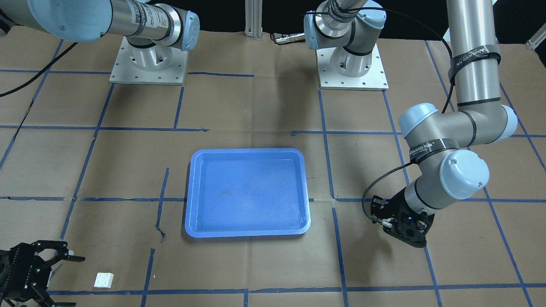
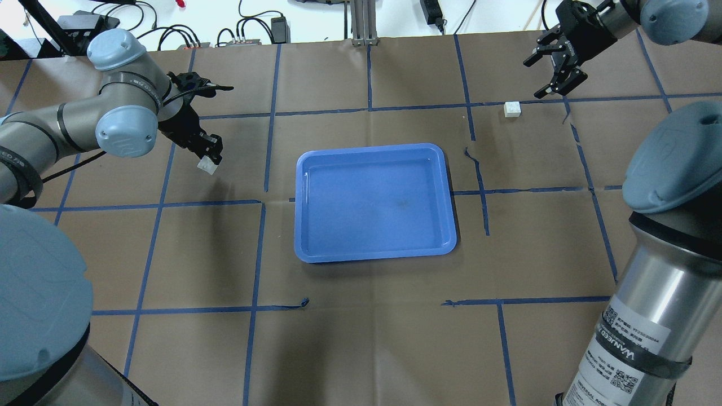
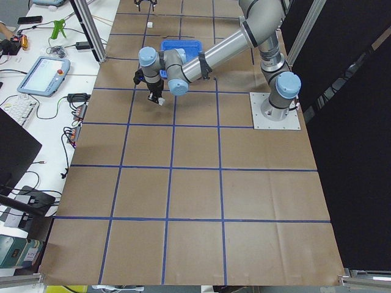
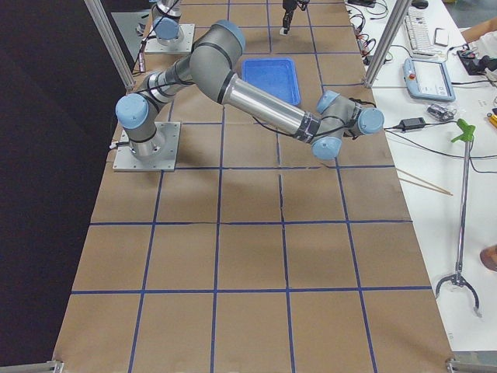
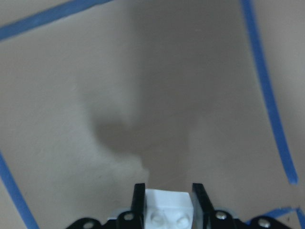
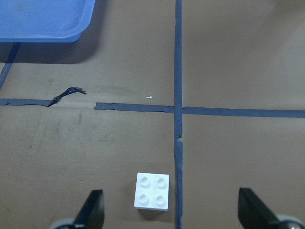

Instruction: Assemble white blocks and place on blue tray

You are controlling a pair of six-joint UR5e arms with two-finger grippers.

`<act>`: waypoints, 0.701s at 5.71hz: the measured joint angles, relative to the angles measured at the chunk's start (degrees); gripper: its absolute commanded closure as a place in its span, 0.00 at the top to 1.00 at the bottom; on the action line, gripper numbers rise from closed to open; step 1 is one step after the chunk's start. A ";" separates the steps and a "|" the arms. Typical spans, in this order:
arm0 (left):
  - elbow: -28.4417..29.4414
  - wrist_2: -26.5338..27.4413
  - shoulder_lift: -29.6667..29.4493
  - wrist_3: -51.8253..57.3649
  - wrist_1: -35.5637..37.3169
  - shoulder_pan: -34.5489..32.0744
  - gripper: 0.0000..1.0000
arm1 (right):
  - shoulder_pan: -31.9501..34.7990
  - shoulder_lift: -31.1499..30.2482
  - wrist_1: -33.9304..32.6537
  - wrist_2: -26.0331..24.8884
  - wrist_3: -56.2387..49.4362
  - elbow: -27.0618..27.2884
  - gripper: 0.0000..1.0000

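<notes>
My left gripper (image 2: 208, 158) is shut on one white block (image 2: 207, 166) and holds it a little above the table, left of the blue tray (image 2: 375, 256). In the left wrist view the block (image 5: 164, 205) sits between the two fingers, studs showing. The other white block (image 2: 512, 109) lies studs up on the table at the far right, also seen in the front view (image 1: 104, 279). My right gripper (image 2: 533, 79) is open just beyond it. In the right wrist view the block (image 6: 152, 191) lies between the spread fingers, left of centre. The tray is empty.
The table is brown paper marked with a grid of blue tape (image 2: 265, 200), torn in places. The arm bases (image 1: 147, 64) stand at the robot's side. Cables and gear lie beyond the far edge (image 2: 248, 34).
</notes>
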 measured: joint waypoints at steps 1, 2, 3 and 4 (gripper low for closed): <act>0.01 0.08 1.16 9.26 -0.28 -3.46 0.11 | -0.37 0.14 -2.31 0.75 -0.01 2.81 0.99; 0.44 0.34 1.75 13.96 -0.42 -7.52 0.11 | -1.02 0.21 -5.14 1.03 0.00 5.66 1.00; 0.95 0.55 1.90 16.14 -0.59 -12.09 0.11 | -1.41 0.31 -7.80 1.11 0.08 8.19 1.00; 1.08 0.76 1.85 16.98 -0.87 -17.15 0.13 | -1.52 0.41 -9.42 1.13 0.23 10.06 1.00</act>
